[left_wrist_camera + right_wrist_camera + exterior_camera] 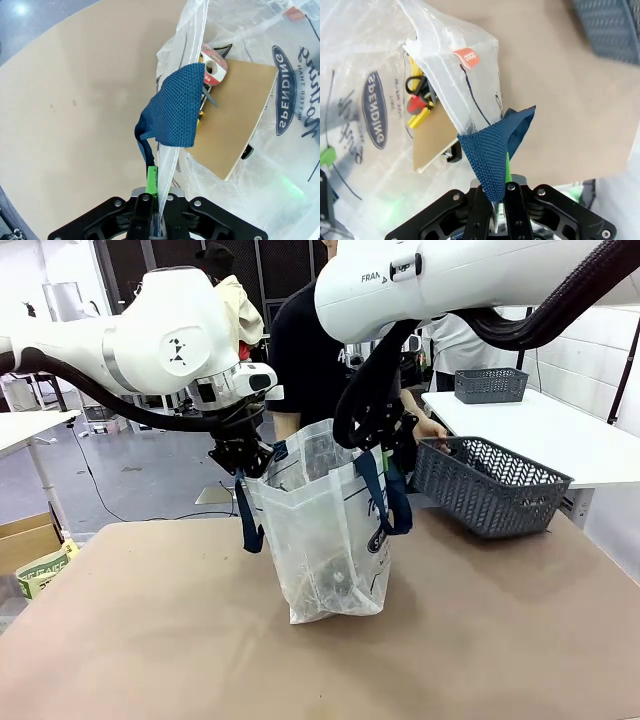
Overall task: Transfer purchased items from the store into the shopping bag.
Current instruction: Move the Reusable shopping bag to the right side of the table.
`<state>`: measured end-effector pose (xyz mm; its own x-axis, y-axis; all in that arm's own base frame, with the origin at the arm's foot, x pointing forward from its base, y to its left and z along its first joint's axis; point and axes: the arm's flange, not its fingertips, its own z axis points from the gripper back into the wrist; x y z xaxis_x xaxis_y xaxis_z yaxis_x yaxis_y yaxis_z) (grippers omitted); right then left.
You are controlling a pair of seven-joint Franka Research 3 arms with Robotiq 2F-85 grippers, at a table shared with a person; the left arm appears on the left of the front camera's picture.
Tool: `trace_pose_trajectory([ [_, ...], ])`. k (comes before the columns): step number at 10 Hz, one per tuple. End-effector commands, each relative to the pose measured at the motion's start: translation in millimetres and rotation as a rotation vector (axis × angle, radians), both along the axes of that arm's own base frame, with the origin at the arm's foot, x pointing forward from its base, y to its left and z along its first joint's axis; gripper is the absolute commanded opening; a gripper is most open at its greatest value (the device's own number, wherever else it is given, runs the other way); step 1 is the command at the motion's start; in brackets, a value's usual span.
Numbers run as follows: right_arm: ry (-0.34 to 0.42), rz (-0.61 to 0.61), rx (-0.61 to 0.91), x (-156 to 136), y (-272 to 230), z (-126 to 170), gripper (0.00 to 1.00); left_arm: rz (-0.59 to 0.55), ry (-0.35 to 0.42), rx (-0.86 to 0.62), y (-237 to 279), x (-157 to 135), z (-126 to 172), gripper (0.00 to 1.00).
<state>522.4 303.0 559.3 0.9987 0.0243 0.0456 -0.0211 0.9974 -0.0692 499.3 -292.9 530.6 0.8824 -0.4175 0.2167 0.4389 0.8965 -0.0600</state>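
In the middle of the table point(140, 640), the shopping bag point(325, 550) stands upright with its mouth spread wide. The left gripper point(243, 460) is clenched on the bag's rim beside one navy strap point(175, 107); the right gripper point(388, 445) is clenched on the opposite rim at the other strap. The store basket point(490, 490) sits just beside the bag on the robot's right, and a person's hand point(432, 430) grips its rim from the far side. The job looks partly done: a brown card point(235, 120) lies in the bottom of the bag, with a red-and-white round label point(215, 62) and small yellow pieces point(420, 117) against it. Whether these are one pack or several I cannot tell; what remains in the basket is hidden by its openwork wall, so how much is left cannot be judged. By count: one bag with two straps, each pinned by one of two grippers; one basket on this table; a second grey basket point(490, 385) on the farther table; one hand at work; at least one item bagged.
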Motion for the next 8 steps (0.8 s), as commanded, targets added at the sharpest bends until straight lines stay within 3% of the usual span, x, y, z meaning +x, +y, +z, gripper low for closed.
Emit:
trace_pose_trajectory([
  [1,-0.012,-0.062,0.027,8,11,0,0.0,0.036,-0.017,-0.043,-5,-2,6,0.0],
  [4,-0.037,-0.122,0.111,11,22,-4,0.0,0.084,-0.05,-0.13,-7,1,6,0.0],
  [7,-0.071,-0.136,0.125,13,18,-4,0.0,0.1,0.011,-0.203,-1,5,2,0.0],
  [8,-0.032,-0.115,0.104,14,24,-3,0.0,0.075,-0.012,-0.138,-9,5,6,0.0],
])
